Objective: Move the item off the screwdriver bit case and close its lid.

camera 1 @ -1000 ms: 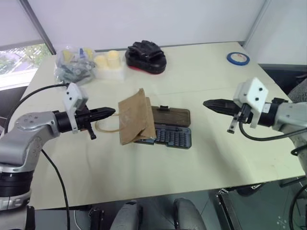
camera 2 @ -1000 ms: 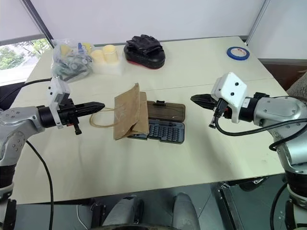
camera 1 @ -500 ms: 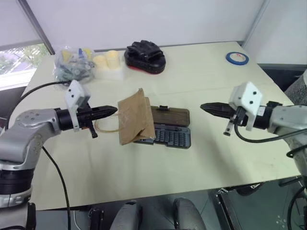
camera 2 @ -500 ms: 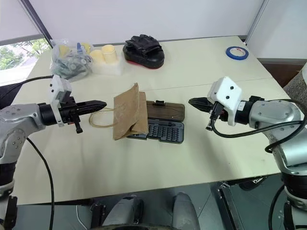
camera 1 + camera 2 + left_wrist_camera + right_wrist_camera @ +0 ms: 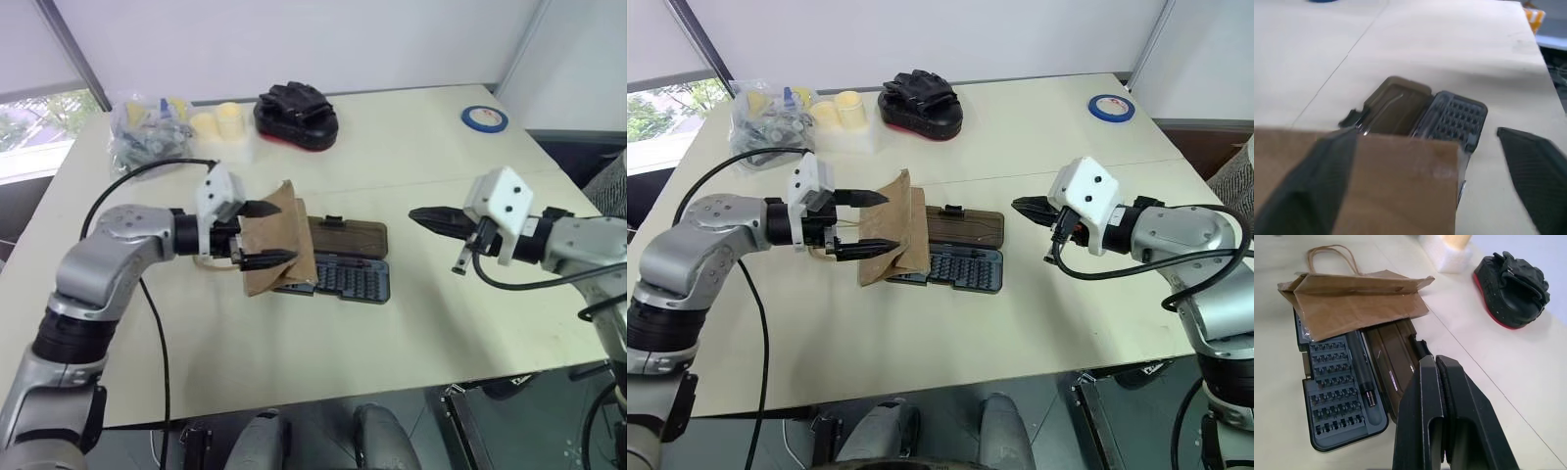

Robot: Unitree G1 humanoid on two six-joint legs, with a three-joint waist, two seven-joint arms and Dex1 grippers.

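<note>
Left jaws spread wide around the near end of the paper bag; case open beneath it.

The brown paper bag (image 5: 278, 240) lies across the left end of the screwdriver bit case (image 5: 345, 262), smoky lid (image 5: 349, 237) folded back flat on the table (image 5: 411, 323). Left gripper (image 5: 263, 235) has one finger over the bag's middle, the other at its near edge; contact unclear. Right gripper (image 5: 425, 215) is pressed shut, empty, hovering well right of the case.
</note>
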